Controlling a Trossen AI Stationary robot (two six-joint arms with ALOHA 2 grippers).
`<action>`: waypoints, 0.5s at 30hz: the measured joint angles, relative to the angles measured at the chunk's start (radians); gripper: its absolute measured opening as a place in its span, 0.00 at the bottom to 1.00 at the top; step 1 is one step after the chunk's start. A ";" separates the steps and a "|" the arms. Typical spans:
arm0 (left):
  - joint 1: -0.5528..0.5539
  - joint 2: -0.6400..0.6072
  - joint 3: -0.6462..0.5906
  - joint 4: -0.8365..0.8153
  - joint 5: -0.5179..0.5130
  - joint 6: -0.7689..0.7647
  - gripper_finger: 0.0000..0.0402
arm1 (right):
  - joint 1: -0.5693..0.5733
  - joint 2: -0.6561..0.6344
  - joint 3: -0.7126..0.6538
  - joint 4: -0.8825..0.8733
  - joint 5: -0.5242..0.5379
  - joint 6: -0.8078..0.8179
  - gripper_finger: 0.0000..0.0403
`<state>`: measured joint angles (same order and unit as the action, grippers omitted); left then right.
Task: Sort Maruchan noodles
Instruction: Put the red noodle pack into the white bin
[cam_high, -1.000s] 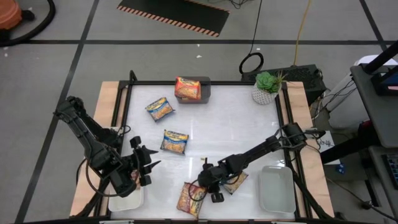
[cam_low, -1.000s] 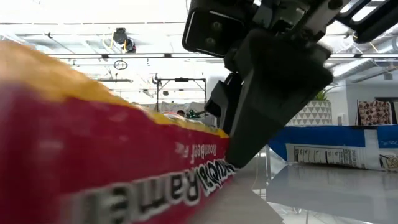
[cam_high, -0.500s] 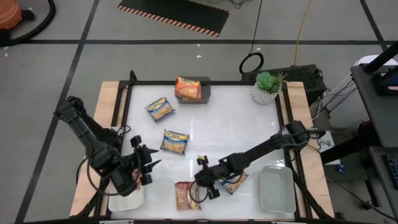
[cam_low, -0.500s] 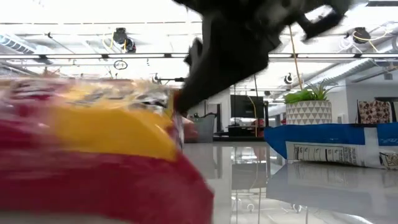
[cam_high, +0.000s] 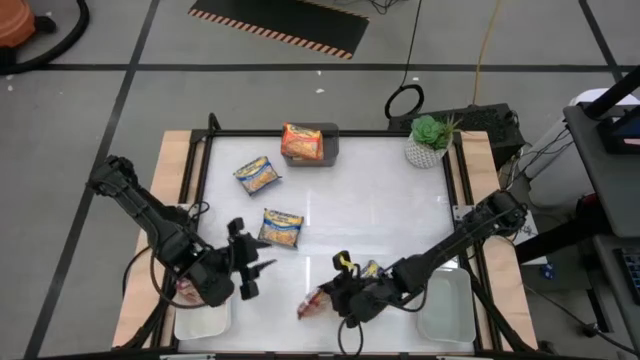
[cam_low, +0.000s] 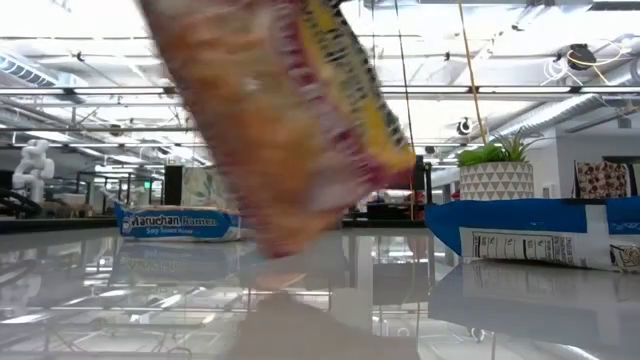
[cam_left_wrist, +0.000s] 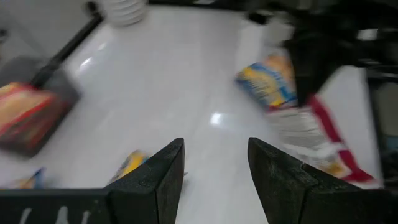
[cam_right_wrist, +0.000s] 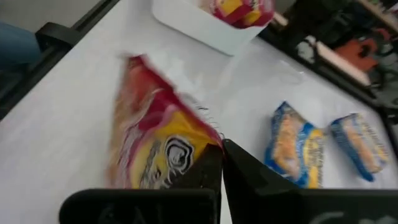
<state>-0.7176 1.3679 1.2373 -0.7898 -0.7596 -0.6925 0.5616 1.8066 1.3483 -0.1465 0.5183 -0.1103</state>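
At six o'clock on the bench (cam_high: 350, 215), your right tool (cam_high: 345, 300) is pinching a red packet (cam_high: 315, 303); your left tool (cam_high: 250, 275) is hovering with fingers apart.

held packet (cam_right_wrist: 155, 149): red and yellow
three loose packets (cam_high: 281, 228): blue and yellow
packet on the grey bin (cam_high: 301, 141): orange
trays (cam_high: 445, 305): left white, right grey-green
plant (cam_high: 432, 131): green, white patterned pot
tabletop (cam_high: 370, 215): glossy white
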 joint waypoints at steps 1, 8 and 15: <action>0.002 0.008 0.000 0.045 0.019 0.047 0.45 | 0.004 0.000 0.000 0.000 0.014 -0.008 0.00; 0.013 0.077 0.000 0.300 0.102 0.321 0.45 | 0.001 0.000 0.000 0.000 0.034 -0.008 0.00; 0.054 0.151 0.000 0.358 0.104 0.340 0.45 | 0.001 0.000 0.000 -0.002 0.136 0.024 0.00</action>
<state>-0.6637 1.5189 1.2377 -0.4320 -0.6557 -0.3527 0.5629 1.8069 1.3483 -0.1480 0.6538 -0.0862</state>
